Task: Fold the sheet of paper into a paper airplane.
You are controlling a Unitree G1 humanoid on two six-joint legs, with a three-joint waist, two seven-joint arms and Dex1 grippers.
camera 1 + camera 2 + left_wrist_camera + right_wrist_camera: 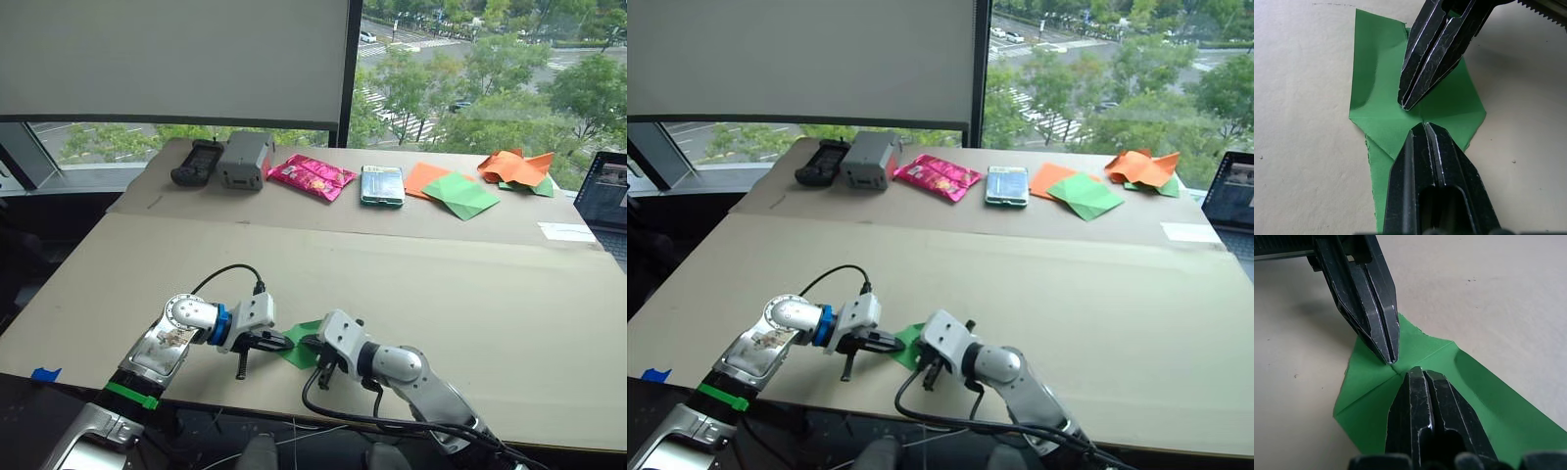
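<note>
Two grippers meet tip to tip over the sheet of paper (1381,107) near the front edge of the table (470,294). The left gripper (1423,128) has its two black fingers pressed together, their tips resting on the green surface where several crease lines converge; no paper lies between them. The right gripper (1418,373) is likewise clenched with nothing pinched, its tips set on the paper just beside those of the left gripper, almost touching. Beneath them the bright green sheet lies mostly flat on the pale table, already partly folded: flaps meet along a central crease, giving an angled outline, and one flap lifts slightly and casts a curved shadow. Well apart, along the far strip of the table by the window, lie a black handheld device (193,163), a grey box (243,160), a pink snack packet (312,176), a teal packet (381,185), a paler green folded paper (459,195) over a flat orange sheet (421,176), and a crumpled orange paper (516,166). A laptop (607,201) sits at the far right edge.
</note>
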